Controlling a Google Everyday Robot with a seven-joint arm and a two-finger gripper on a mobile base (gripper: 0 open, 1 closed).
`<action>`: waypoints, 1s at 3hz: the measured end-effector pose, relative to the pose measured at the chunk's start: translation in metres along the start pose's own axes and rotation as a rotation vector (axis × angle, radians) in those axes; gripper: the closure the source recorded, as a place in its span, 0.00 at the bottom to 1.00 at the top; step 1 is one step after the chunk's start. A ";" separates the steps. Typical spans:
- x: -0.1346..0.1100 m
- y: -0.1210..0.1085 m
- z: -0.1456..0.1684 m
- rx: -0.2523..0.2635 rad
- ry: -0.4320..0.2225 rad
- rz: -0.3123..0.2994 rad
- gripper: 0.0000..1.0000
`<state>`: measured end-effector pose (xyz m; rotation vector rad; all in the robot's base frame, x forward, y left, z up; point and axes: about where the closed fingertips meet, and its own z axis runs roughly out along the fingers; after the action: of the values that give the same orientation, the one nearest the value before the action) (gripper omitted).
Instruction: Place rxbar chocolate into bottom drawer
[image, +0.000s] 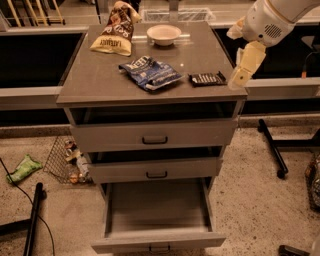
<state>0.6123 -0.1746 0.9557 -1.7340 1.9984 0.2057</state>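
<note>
The rxbar chocolate (207, 78) is a small flat dark bar lying on the cabinet top near its front right corner. My gripper (239, 77) hangs from the pale arm at the upper right, pointing down, just right of the bar at the cabinet's right edge. It holds nothing that I can see. The bottom drawer (157, 242) is pulled out toward me, and its grey inside is bare. The two shallower drawers above it are pulled out only slightly.
A blue-and-white snack bag (150, 72) lies mid-top, left of the bar. A yellow-and-brown chip bag (114, 32) and a white bowl (164, 34) sit at the back. A wire basket (67, 160) and green wrapper (22, 169) lie on the floor left; black stand legs (272, 147) right.
</note>
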 end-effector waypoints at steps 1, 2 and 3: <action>0.000 0.000 0.000 0.000 0.000 0.000 0.00; 0.007 -0.024 0.017 0.040 -0.080 0.064 0.00; 0.017 -0.054 0.039 0.065 -0.187 0.144 0.00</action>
<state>0.6726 -0.1837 0.9243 -1.4747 1.9700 0.3347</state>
